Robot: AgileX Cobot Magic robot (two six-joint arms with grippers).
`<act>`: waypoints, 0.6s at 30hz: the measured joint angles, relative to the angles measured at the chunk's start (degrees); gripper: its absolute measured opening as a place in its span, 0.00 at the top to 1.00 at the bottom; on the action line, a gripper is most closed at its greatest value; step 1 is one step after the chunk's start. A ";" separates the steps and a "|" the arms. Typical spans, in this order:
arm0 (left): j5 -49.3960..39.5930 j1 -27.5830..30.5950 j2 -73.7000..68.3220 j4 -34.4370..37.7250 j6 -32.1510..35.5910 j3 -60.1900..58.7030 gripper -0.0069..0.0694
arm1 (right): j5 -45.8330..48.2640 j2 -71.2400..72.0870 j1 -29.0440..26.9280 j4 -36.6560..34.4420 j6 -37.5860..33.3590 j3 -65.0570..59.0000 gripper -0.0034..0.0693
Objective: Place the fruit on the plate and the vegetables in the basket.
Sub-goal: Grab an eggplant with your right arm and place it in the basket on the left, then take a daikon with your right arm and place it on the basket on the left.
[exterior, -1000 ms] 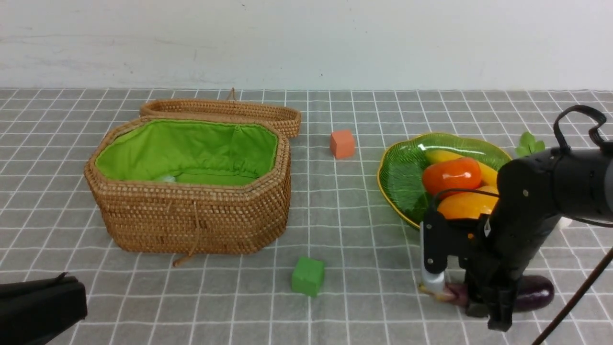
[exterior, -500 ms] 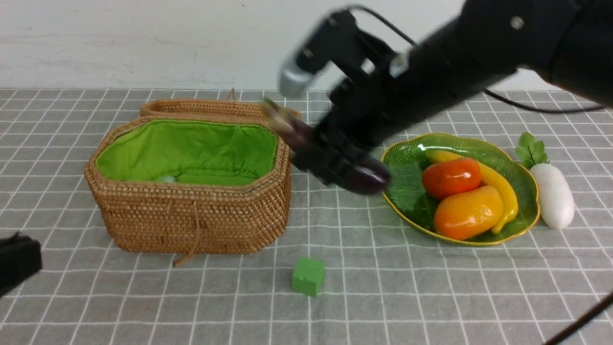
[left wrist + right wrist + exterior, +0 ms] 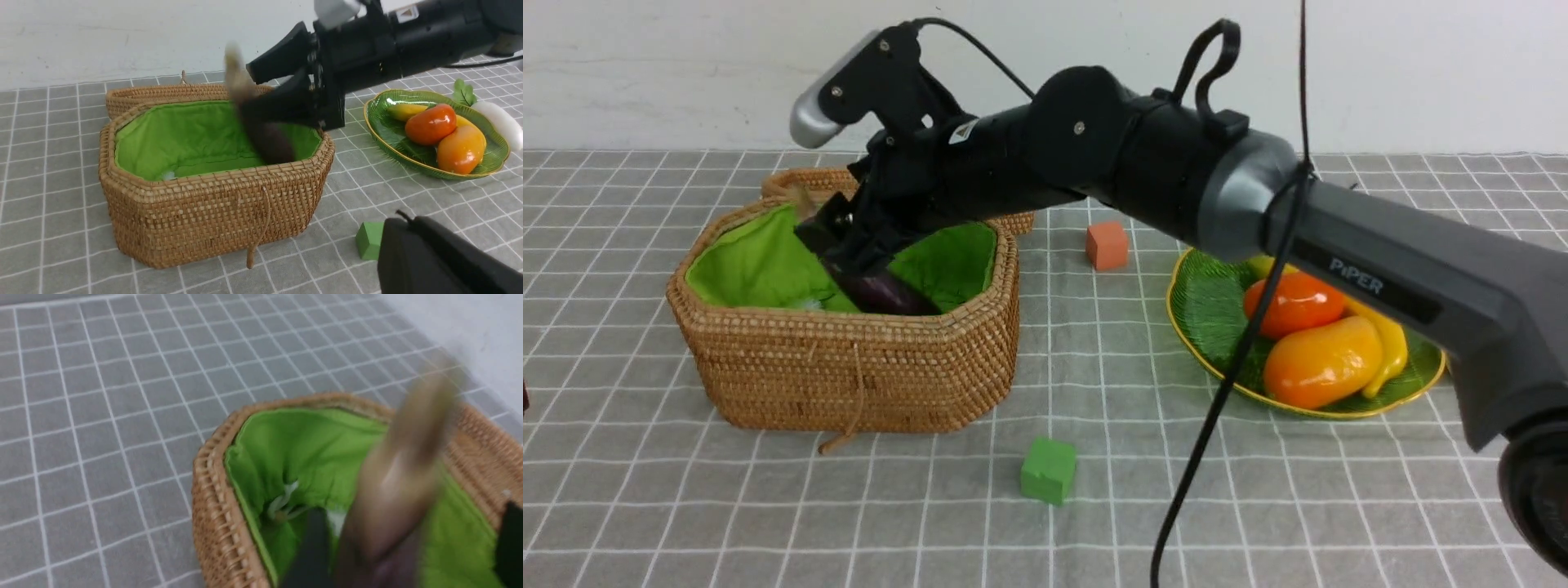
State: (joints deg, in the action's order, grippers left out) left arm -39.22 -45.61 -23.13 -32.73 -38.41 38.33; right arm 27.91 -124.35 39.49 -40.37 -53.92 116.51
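The right gripper (image 3: 833, 237) was spread open over the basket (image 3: 849, 384), dropping the eggplant (image 3: 882, 292) in, and next it should go right for the white radish (image 3: 496, 121).

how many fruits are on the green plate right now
3. The persimmon sits toward the back of the plate, the mango in front of it by the near rim, and the banana curves along their right side. None looks hidden.

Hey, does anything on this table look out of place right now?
Only the white radish: it lies beside the plate, a vegetable left outside the basket. The eggplant is blurred, steeply tilted in the basket opening.
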 joint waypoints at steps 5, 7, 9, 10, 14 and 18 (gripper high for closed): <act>2.29 0.00 0.00 1.60 0.67 0.00 0.93 | 16.54 7.84 -1.43 13.93 16.13 0.33 0.09; 4.48 0.00 0.00 4.32 3.12 0.00 0.93 | 27.03 12.26 -3.57 24.80 28.12 0.51 0.19; 6.27 0.00 0.00 7.89 6.66 0.00 0.93 | 34.64 14.82 -5.71 34.13 36.40 0.80 0.32; 6.92 0.00 0.00 10.31 8.35 0.00 0.93 | 38.50 15.99 -7.32 38.86 39.95 0.88 0.40; 9.00 0.00 0.00 19.83 16.73 0.00 0.93 | 42.81 17.95 -15.36 49.01 49.45 -0.86 0.64; 9.12 0.00 0.00 26.14 23.25 0.00 0.93 | 43.13 18.66 -26.11 49.72 57.85 -7.24 0.71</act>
State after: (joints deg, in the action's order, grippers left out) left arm -30.10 -45.61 -23.13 -6.60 -15.17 38.33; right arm 71.04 -105.69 13.38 9.35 3.93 109.27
